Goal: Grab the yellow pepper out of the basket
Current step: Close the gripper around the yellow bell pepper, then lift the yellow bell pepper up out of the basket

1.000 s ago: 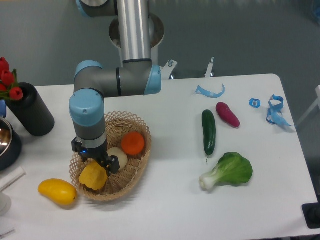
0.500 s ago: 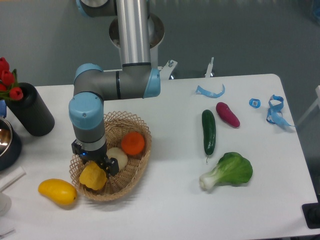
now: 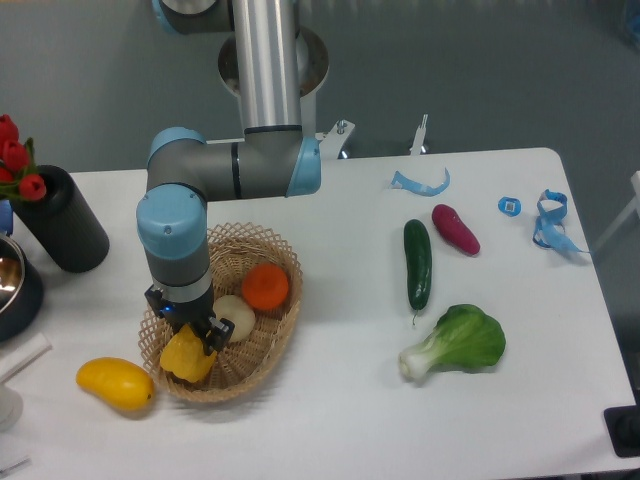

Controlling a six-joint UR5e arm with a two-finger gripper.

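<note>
The end effector is lowered into the basket at its front left part, pointing straight down from the grey and light-blue arm. Its dark fingers are seen pressed against the upper part of the yellow pepper, which is pinched between them. The pepper is found directly under and slightly in front of the end effector, inside the basket near the front-left rim; whether it is lifted clear of the basket floor cannot be told from this view.

Just right of the end effector, a pale round fruit is seen in the basket, touching or nearly touching the fingers. Behind and to the right of it, an orange is placed against the far right side of the basket.

Outside the basket, on the white tabletop, a smooth long yellow fruit is laid just beside the basket's front-left rim. Farther left, a black cylinder holding red flowers is stood, with a dark bowl near it at the edge of the picture.

Well apart on the right, a cucumber, a purple vegetable and a leafy green are laid out, and blue plastic pieces are scattered near the far right corner.
</note>
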